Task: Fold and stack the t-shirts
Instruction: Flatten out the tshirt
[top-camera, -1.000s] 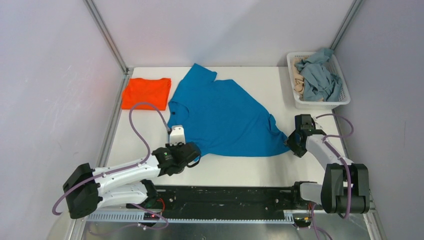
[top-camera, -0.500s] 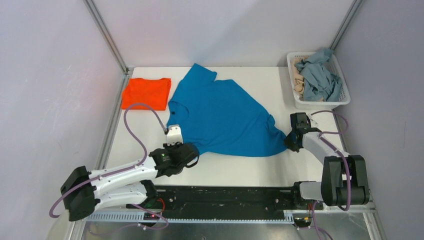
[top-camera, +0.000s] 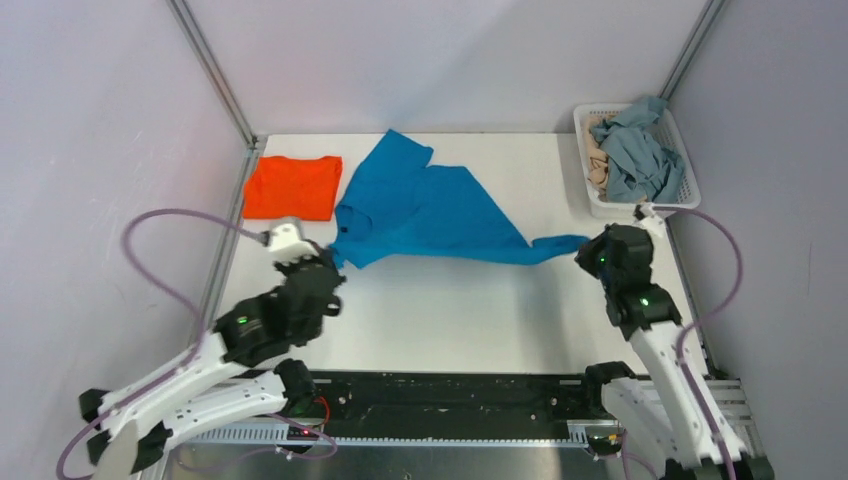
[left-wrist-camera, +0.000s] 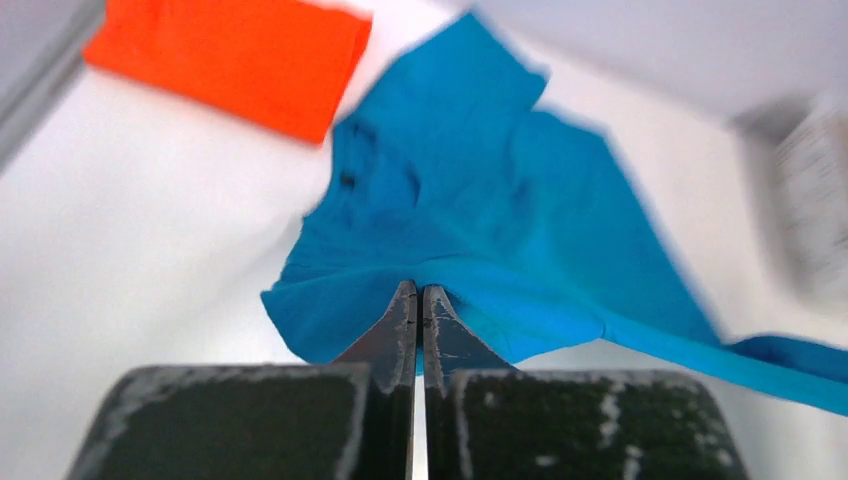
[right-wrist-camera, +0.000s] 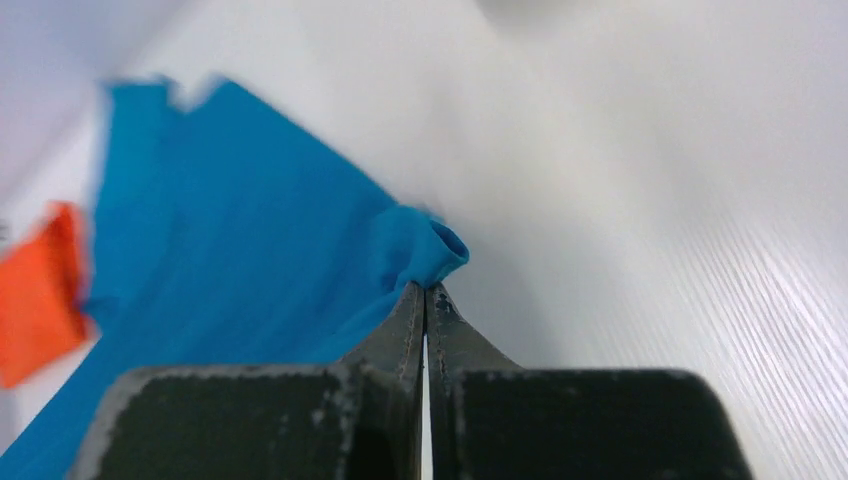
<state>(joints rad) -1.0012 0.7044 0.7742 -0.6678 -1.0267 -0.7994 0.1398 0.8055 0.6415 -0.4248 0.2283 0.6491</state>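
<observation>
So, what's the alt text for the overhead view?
The left gripper and right gripper each pinch a near corner of a blue t-shirt, holding that edge slack over a white table. A folded orange t-shirt lies far left; a basket of crumpled clothes sits far right.

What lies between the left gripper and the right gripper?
The blue t-shirt: its near edge stretches from the left gripper to the right gripper, both shut on it. The top external view shows this.

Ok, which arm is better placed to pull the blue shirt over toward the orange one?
Left, probably. The left gripper, shut on the blue shirt, sits close beside the orange shirt; the right gripper holds the opposite corner, over by the basket.
</observation>
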